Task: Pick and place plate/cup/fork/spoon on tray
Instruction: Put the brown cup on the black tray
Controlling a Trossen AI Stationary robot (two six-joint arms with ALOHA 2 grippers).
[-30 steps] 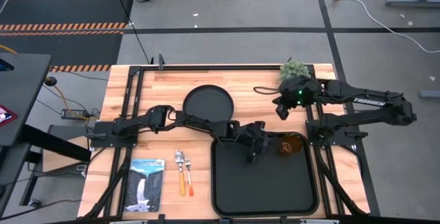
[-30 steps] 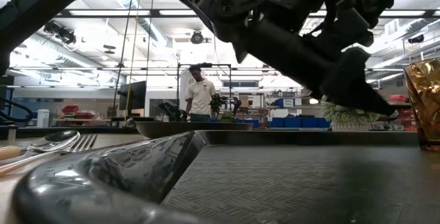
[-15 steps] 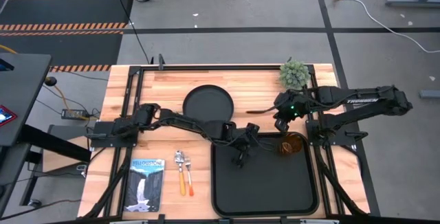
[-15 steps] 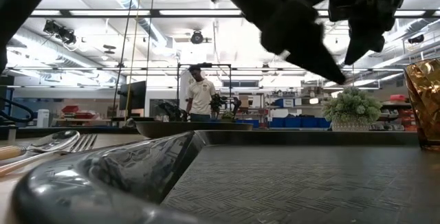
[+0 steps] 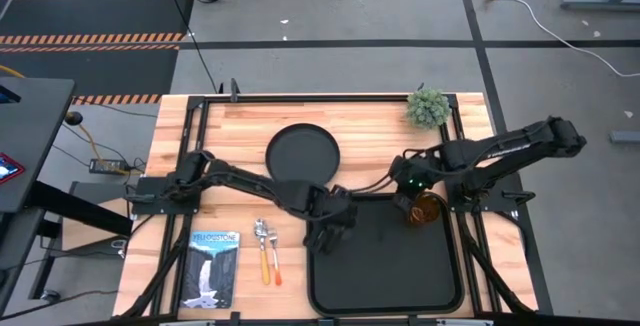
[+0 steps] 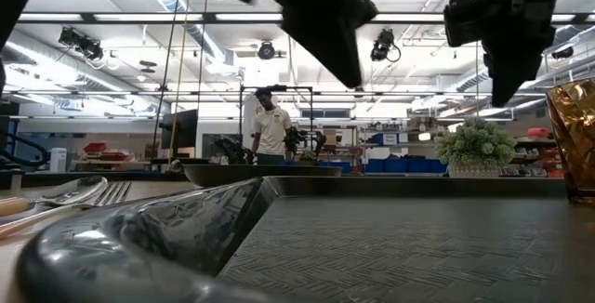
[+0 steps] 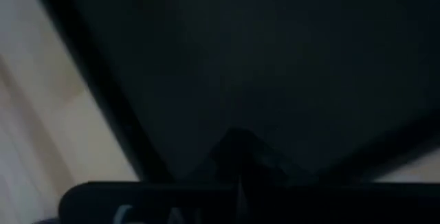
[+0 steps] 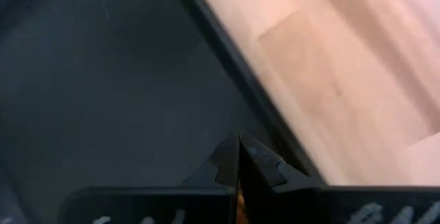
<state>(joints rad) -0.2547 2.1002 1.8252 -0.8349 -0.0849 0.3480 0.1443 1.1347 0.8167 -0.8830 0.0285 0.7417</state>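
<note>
The amber cup (image 5: pixel 422 209) stands upright in the far right corner of the black tray (image 5: pixel 385 266); it also shows in the low view (image 6: pixel 574 140). The round black plate (image 5: pixel 302 153) lies on the wood, on the far side of the tray. The spoon (image 5: pixel 262 249) and the fork (image 5: pixel 275 258) lie side by side to the left of the tray. My left gripper (image 5: pixel 325 231) is shut and empty above the tray's left rim (image 7: pixel 103 107). My right gripper (image 5: pixel 405 198) is shut and empty just left of the cup, above the tray's far rim (image 8: pixel 240 80).
A booklet (image 5: pixel 213 266) lies at the near left of the table. A small green plant (image 5: pixel 427 108) stands at the far right. Most of the tray's floor is bare. A person (image 6: pixel 271 128) stands far back in the room.
My left gripper has gone toward the table's left edge and a little nearer, from the tray's far middle to its left rim. My right gripper has come from near the plant toward the near edge and down, and now hangs beside the cup.
</note>
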